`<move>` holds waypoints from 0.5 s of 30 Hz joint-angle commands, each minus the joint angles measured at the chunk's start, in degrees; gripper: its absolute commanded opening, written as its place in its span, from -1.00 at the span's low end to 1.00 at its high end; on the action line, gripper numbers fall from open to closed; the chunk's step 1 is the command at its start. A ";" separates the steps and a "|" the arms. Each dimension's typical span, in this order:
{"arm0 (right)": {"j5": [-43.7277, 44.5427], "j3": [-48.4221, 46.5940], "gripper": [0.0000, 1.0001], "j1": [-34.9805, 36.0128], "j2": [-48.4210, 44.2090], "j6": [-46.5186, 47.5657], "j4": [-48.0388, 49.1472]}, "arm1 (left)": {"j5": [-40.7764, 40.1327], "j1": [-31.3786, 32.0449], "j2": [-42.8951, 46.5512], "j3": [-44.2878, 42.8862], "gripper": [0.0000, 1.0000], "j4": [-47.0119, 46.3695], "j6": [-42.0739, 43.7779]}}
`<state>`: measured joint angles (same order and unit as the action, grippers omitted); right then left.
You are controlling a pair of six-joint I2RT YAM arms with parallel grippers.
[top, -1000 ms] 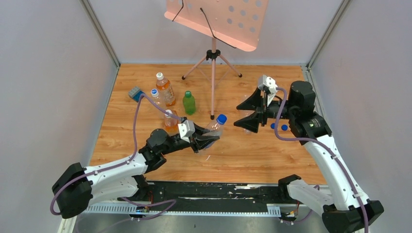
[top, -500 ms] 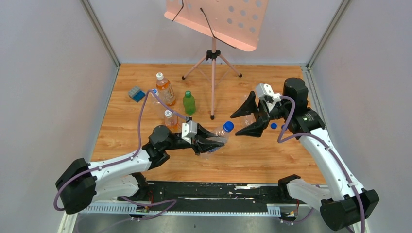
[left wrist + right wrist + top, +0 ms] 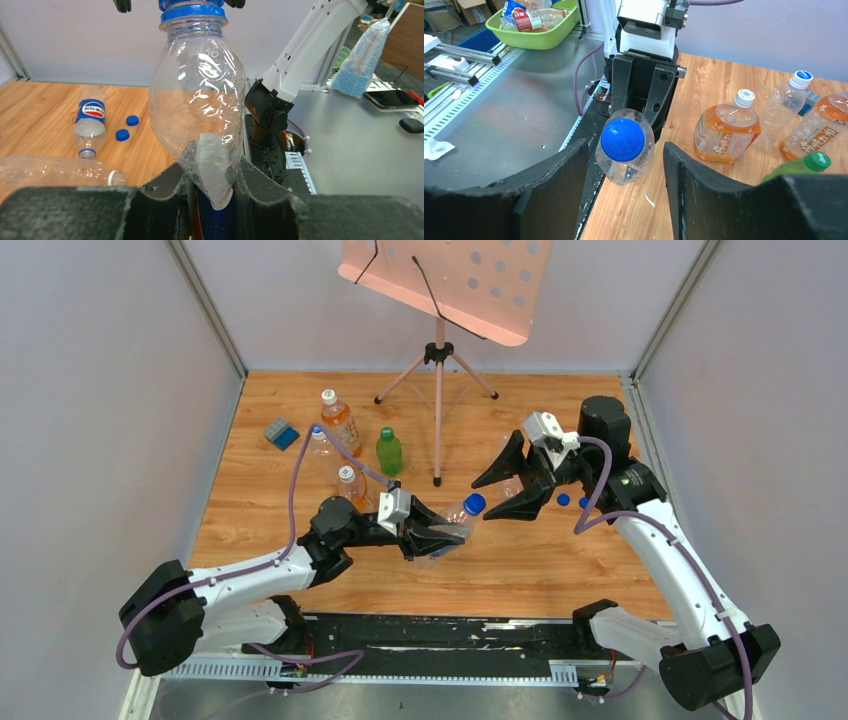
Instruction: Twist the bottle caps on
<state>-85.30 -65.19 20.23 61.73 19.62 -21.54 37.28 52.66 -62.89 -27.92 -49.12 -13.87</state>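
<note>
Left gripper [image 3: 432, 534], clamped on the bottle [image 3: 450, 524], has swung nearer — blue cap [image 3: 474, 504] now at the right gripper [image 3: 481, 499], fingers spread; ungripped. Twisting seems next.

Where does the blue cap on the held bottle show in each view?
Top external: cap near centre.
Left wrist: cap at the top edge, centre.
Right wrist: cap left of centre, facing the camera.
Shared landmark: the bottle under it.
</note>
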 commanded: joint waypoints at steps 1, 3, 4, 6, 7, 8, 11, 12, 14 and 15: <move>-2.99 -2.40 0.13 0.48 -0.04 1.23 2.32 | 1.11 -0.28 -0.33 -2.85 -1.00 -2.99 -0.97; -3.03 -2.40 0.11 0.50 0.13 0.92 2.24 | 1.29 -0.28 -0.49 -3.04 -1.00 -3.00 -1.05; -3.04 -2.40 0.09 0.56 0.20 0.83 2.24 | 1.46 -0.28 -0.55 -3.13 -1.00 -3.00 -1.11; -3.06 -2.48 0.06 0.63 0.35 0.63 2.26 | 1.62 -0.29 -0.59 -3.18 -1.00 -3.00 -1.23; -3.12 -2.56 0.04 0.67 0.46 0.48 2.23 | 1.64 -0.28 -0.62 -3.23 -1.00 -3.00 -1.24; -3.17 -2.57 0.02 0.75 0.51 0.43 2.25 | 1.65 -0.33 -0.67 -3.26 -1.00 -3.02 -1.29; -3.13 -2.75 -0.06 0.95 0.67 0.16 2.27 | 1.72 -0.28 -0.78 -3.38 -1.00 -2.95 -1.31; -3.06 -2.75 -0.13 1.04 0.67 0.02 2.23 | 1.74 -0.33 -0.75 -3.42 -1.00 -2.81 -1.24; -2.72 -2.67 -0.28 1.04 0.75 -0.38 2.26 | 1.49 -0.29 -0.70 -3.57 -1.00 -2.32 -1.06; -2.36 -2.66 -0.39 1.08 0.88 -0.68 2.23 | 1.31 -0.28 -0.67 -3.68 -1.00 -2.09 -0.78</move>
<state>-86.21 -65.76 20.95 62.35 18.96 -21.50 38.48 52.66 -63.55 -28.84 -49.10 -14.31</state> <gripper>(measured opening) 0.378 0.305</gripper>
